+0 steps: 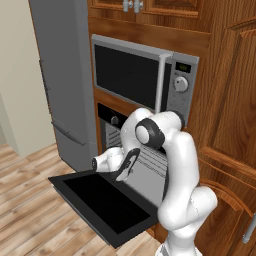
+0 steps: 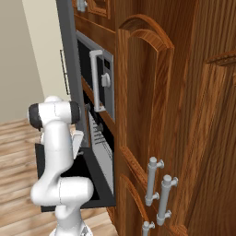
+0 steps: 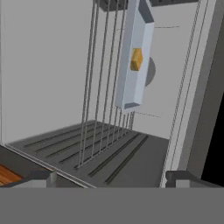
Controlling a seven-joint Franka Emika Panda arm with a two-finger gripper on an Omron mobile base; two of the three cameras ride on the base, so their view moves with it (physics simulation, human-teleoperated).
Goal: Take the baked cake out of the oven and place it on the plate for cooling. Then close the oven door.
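two small dark finger tips of the gripper [image 3: 109, 177] stand far apart at the bottom of the hand view, released, with nothing between them. in the left base view the white arm bends forward over the wide flat black oven door [image 1: 102, 202], which lies folded down and level, its dark glass window facing up. the hand hangs just above the inner edge of that panel, at the mouth of the built-in black oven [image 1: 131, 150].

beyond the finger tips, the hand view, rolled to one side, looks straight into the pale grey oven cavity. thin wire rack rods [image 3: 103, 87] run across the middle of it, and ribbed grey ledges line the wall nearest the camera. deeper in, a flat pale grey tray [image 3: 135, 57] rests on the rack, seen edge-on and tilted by the camera's roll. the small tan-brown baked cake [image 3: 136, 59] sits on the middle of that tray, well apart from the finger tips. behind the tray a round grey disc shows on the back wall.

above the oven, the silver-framed microwave [image 1: 145, 77] with a round knob sits in the reddish-brown wooden cabinets [image 2: 184, 115]. a tall grey refrigerator [image 1: 65, 85] stands to the left of the oven, on a light wooden plank floor [image 1: 25, 200].
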